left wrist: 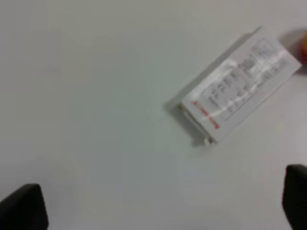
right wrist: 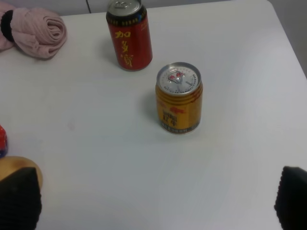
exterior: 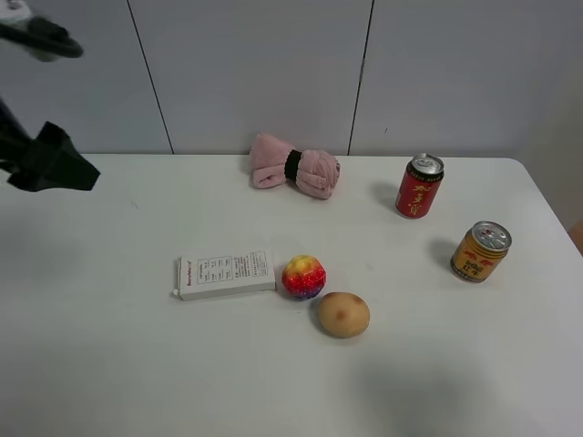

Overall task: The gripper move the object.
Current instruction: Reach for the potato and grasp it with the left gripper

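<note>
One round tan-brown potato ball (exterior: 343, 314) is sitting on the white table (exterior: 109, 364), just beside one fuzzy rainbow ball (exterior: 303, 277). Nothing is gripping it yet. I think the black right gripper (right wrist: 156, 199), spread wide nearby, is going to need lowering over it. The black left gripper (left wrist: 158, 203) is spread too. Farther off are lying one white box (exterior: 226, 274), one pink cloth roll (exterior: 294, 167) and two cans, a red can (exterior: 419, 186) and a yellow can (exterior: 480, 251).

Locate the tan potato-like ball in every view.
Exterior high: the potato-like ball lies front of centre, just right of the multicoloured ball.
Left wrist: not in it.
Right wrist: a tan sliver at the frame's edge, beside the multicoloured ball's red edge.
Shared landmark: the multicoloured ball.
</note>
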`<state>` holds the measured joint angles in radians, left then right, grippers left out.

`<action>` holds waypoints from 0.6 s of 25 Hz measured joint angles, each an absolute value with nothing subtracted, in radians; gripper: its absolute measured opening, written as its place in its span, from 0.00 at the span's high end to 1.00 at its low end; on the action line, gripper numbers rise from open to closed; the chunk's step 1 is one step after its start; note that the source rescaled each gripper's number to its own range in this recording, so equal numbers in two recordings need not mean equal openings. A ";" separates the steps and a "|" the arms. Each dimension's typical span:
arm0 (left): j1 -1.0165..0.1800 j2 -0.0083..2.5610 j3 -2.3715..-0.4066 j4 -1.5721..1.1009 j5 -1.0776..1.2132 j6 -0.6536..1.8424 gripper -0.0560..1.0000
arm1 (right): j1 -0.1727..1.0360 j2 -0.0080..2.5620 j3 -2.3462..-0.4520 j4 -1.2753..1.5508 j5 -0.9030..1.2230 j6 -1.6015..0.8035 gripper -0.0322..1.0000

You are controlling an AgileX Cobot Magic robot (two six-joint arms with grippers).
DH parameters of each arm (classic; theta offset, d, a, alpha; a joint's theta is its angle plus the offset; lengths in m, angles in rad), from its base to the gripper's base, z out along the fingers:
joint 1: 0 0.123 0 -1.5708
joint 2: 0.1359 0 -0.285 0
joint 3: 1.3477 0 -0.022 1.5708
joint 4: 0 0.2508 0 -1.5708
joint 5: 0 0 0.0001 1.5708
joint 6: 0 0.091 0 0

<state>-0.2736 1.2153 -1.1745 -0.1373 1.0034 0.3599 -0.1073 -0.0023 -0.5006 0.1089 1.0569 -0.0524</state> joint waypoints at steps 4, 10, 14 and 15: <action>-0.478 1.356 -1.261 -0.131 0.942 0.367 0.00 | -0.107 -0.002 -0.501 0.109 1.057 -0.052 0.00; -0.737 1.506 -1.322 -0.132 0.827 0.537 0.00 | -0.107 -0.002 -0.501 0.109 1.057 -0.052 0.00; -0.854 1.556 -1.322 -0.155 0.805 0.737 0.00 | -0.107 -0.002 -0.501 0.109 1.057 -0.052 0.00; -0.874 1.564 -1.322 -0.169 0.801 0.782 0.00 | -0.107 -0.002 -0.501 0.109 1.057 -0.052 0.00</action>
<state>-0.8741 1.5641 -1.3218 -0.1689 0.8011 0.7815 -0.1073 -0.0023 -0.5006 0.1089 1.0569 -0.0524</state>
